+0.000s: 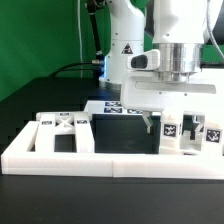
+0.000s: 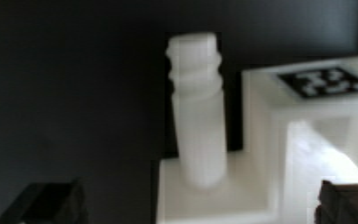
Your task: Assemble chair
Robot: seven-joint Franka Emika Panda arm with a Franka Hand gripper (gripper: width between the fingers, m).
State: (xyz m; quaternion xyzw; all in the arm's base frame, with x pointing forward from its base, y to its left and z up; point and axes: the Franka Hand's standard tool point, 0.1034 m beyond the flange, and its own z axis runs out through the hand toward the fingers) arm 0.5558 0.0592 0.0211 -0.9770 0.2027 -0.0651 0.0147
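On the exterior view's left, a ladder-like chair frame [image 1: 62, 132] lies on the black table [image 1: 25, 100]. It is tucked into the corner of the long white border rail [image 1: 100, 160]. Nothing is near it, so I think it is safe there.

In the middle, inside the rail, there is only a bare dark floor.

Further right, the gripper [image 1: 172, 122] hangs low over a bunch of blocky chair pieces [image 1: 190, 133]. Its jaws are wide open and hold nothing. In the wrist view, a thin white post [image 2: 195, 100] with bumps near its tip stands between the two fingertips [image 2: 48, 203]. It touches neither one. A block with a tag [image 2: 327, 85] sits just beside the post.

Here is what could go wrong. The post is thin and round, so it could slip or tip if the jaws close off-centre. The tagged block is very close, so one finger could bump it and push the pieces out of place.

The rail walls in the front and the left end, so there is little room there. The bare middle is the best free way to carry a piece.
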